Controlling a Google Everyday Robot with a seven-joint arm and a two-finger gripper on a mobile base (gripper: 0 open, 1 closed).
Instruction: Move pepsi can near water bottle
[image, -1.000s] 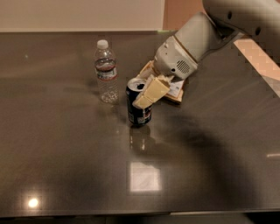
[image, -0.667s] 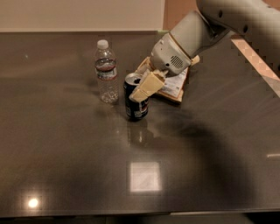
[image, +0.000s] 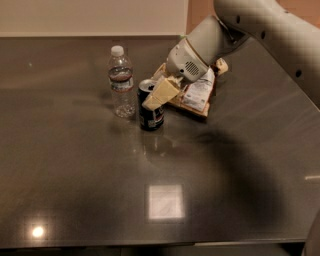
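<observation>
The pepsi can (image: 151, 116), dark blue with a silver top, stands upright at or just above the dark table (image: 75, 175), close to the right of the water bottle (image: 121, 82). A narrow gap shows between can and bottle. The bottle is clear and ribbed with a white cap and stands upright. My gripper (image: 154, 96) reaches in from the upper right and is opening around the can's upper part; one cream finger (image: 160, 93) lies across the can's front, the other is hidden behind it.
A brown-and-white chip bag (image: 199, 92) lies flat just right of the can, partly under my arm (image: 260, 30). The table's right edge runs diagonally at the far right. A wall rises behind the table's back edge.
My gripper has carried the can to the left and farther back, from near the chip bag to right beside the bottle. The bottle and bag have not moved.
</observation>
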